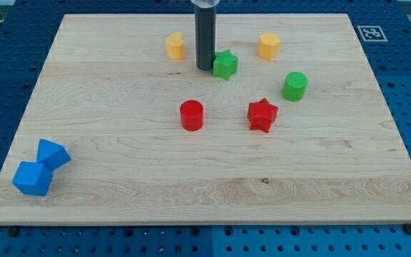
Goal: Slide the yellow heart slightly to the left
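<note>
My tip (205, 68) sits on the pale wooden worktop (120, 178) near the view's top, between the small yellow heart-shaped block (175, 46) on its left and the green star-shaped block (225, 64), which it touches or nearly touches on its right. No claw on this rig, just the straight dark rod, so nothing to report as apart or together.

Target heart is just up-left of the tip, small gap showing. That placement looks deliberate: the tip is on the heart's right flank, so a leftward sweep would push it the right way. Judgement: tip is a bit low relative to the heart; needs to line up first or the push glances.

Elsewhere: yellow hexagonal block (268, 45) upper right, green cylinder (295, 86), red cylinder (191, 115), red star block (262, 114), two blue blocks (41, 168) touching at bottom left. All well clear of the push path.
</note>
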